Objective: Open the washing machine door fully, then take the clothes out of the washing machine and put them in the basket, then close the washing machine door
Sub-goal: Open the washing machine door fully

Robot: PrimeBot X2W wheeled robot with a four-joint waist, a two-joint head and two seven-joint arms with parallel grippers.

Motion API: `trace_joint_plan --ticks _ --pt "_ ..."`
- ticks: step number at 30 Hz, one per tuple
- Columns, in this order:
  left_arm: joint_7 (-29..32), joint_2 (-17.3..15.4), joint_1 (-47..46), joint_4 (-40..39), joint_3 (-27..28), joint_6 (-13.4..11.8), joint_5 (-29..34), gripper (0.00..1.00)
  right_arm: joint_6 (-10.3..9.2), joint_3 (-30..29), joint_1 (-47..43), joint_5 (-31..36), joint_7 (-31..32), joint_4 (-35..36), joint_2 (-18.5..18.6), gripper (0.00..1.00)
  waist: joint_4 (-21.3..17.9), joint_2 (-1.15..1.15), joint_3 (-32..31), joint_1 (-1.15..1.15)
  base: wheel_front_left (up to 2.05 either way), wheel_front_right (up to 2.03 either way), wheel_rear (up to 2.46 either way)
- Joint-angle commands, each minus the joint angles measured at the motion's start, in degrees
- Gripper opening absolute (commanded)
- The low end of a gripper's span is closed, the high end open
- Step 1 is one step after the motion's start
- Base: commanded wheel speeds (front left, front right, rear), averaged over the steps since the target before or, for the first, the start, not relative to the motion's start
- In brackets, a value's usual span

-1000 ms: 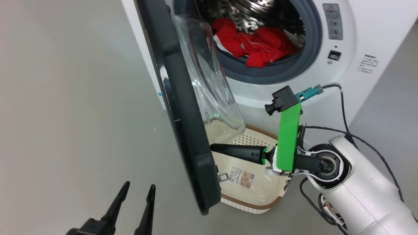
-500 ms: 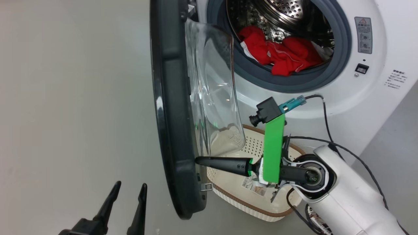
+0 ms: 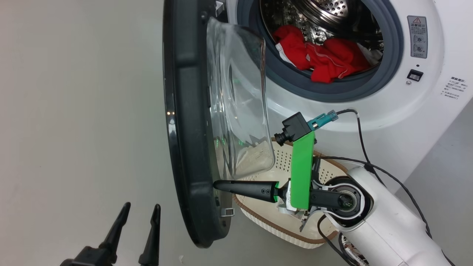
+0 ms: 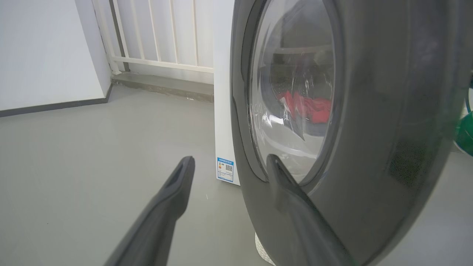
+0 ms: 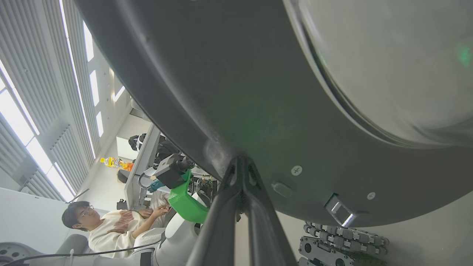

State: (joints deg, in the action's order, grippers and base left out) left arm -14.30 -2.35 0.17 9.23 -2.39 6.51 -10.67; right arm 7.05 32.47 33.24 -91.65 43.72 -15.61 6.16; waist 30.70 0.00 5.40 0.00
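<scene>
Compared with one second ago, the whole head view has shifted, so the camera has moved. Measured against the basket point(image 3: 284, 162), the washing machine door point(image 3: 188, 147) has swung wider: its lower edge no longer overlaps the basket, and its latch point(image 3: 228, 211) now sits just beside the basket rim. The right gripper point(image 3: 217, 184) has followed, with its tip past the basket's near edge. Its fingers are pressed together and hold nothing. In the right wrist view their joined tips point(image 5: 240, 159) meet the door's black inner rim point(image 5: 221, 74) directly ahead, with the glass bowl window point(image 3: 240, 103) just above them. The basket lies beneath and behind this gripper, in front of the washing machine point(image 3: 425, 111). In the head view the door is seen edge-on, its long axis running top to bottom. The bowl bulges toward the right gripper's side, and the outer face is turned toward the left gripper point(image 3: 142, 205). The left gripper's fingers stand apart and empty. The door's outer rim point(image 4: 369, 111) is ahead on its right-finger side, near but apart in the head view. The clothes point(image 3: 325, 59) lie in the drum point(image 3: 332, 14) behind the grey gasket point(image 3: 393, 55), beyond the right gripper's wrist, and show red through the glass in the left wrist view point(image 4: 306, 107).
</scene>
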Motion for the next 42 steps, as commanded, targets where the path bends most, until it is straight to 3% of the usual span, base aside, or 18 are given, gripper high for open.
trace_joint_plan --ticks 1,6,9,10,11,28,42 --pt "-0.7 -0.5 -0.6 -1.8 2.0 -0.5 -0.2 1.00 0.44 0.8 1.3 1.0 0.1 1.4 -1.8 0.00 0.0 0.00 0.0 0.00 0.00 0.00 0.00" --pt "-0.7 -0.5 -0.7 -1.6 1.9 -0.5 -0.4 1.00 0.44 0.7 1.0 1.8 -0.4 1.2 -1.3 0.01 -0.2 0.00 -0.2 0.00 0.00 0.00 0.00" --pt "-0.7 -0.5 -0.7 -1.1 1.7 -0.4 -0.5 1.00 0.44 0.4 0.3 2.7 -1.7 1.2 -0.6 0.37 -0.4 0.00 -0.6 0.00 0.00 0.00 0.00" --pt "-0.7 -0.5 -0.8 -0.9 1.6 -0.3 -0.4 1.00 0.44 0.3 0.0 3.2 -2.4 1.2 -0.2 0.55 -0.4 0.00 -0.8 0.00 0.00 0.00 0.00" --pt "-0.7 -0.5 -0.9 -0.8 1.6 -0.3 -0.4 1.00 0.44 0.3 -0.4 3.6 -3.0 1.2 0.1 1.00 -0.5 0.00 -0.9 0.00 0.00 0.00 0.00" --pt "-0.7 -0.5 -1.5 0.7 3.0 0.5 -0.3 1.00 0.44 2.1 -8.1 8.7 -15.5 -2.2 7.3 1.00 -3.8 0.00 -1.8 0.00 0.00 0.00 0.00" --pt "-0.7 -0.5 -0.5 1.0 4.0 0.7 -0.2 1.00 0.44 4.6 -12.9 12.8 -32.2 -6.9 12.2 1.00 -5.5 0.00 -2.7 0.00 0.00 0.00 0.00"
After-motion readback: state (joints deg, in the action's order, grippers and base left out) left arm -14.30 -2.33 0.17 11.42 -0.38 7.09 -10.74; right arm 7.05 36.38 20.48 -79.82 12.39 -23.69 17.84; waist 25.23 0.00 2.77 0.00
